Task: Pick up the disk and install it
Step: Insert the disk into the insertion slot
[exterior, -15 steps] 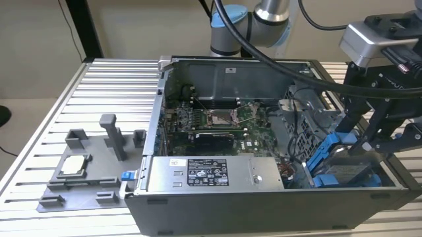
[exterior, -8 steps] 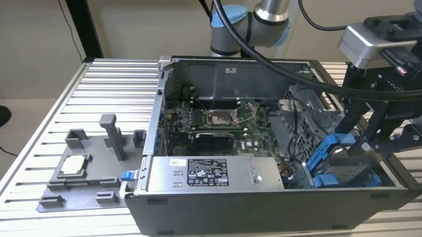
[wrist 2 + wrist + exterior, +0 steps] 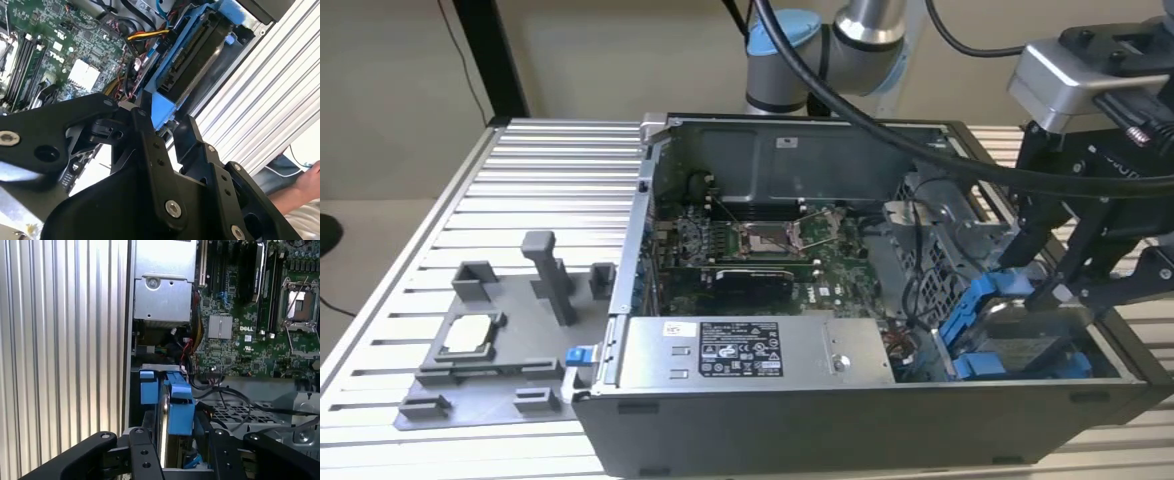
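Observation:
The disk, a grey drive in a blue plastic carrier, stands on edge in the drive bay at the corner of the open computer case on the exterior view's right. My gripper reaches down into that corner from above, shut on the disk. In the first wrist view the disk shows edge-on between the two black fingers. In the second wrist view the carrier's blue end sits between the fingertips, with the drive's body stretching away beyond them.
The motherboard fills the case floor, with cables close to the bay. A grey power supply box with a label lies along the front wall. On the ribbed table, a grey fixture holds a small chip. A person's hand is nearby.

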`<act>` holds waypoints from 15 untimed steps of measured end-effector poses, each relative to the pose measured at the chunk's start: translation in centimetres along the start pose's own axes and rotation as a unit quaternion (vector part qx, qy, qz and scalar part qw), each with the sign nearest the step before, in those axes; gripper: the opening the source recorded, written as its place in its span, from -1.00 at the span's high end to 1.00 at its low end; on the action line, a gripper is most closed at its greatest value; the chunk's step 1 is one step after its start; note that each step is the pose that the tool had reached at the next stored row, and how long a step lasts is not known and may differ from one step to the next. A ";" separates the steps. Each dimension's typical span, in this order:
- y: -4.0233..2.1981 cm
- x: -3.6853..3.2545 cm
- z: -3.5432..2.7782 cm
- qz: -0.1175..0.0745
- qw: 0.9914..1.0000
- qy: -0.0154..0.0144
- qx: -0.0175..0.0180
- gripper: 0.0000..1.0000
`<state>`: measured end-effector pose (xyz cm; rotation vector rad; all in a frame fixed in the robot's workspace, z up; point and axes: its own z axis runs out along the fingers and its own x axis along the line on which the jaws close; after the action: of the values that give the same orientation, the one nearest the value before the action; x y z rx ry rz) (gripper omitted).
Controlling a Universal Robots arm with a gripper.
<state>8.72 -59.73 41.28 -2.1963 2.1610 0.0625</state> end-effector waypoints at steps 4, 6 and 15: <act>0.00 -0.03 -0.36 0.000 1.000 -0.002 0.000 -1.00; 0.00 -0.03 -0.36 0.000 1.000 -0.002 0.000 -1.00; -1.49 0.08 0.81 0.000 1.000 -0.002 0.001 -1.00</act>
<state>10.23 -59.72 40.48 -2.1929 2.1582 0.0660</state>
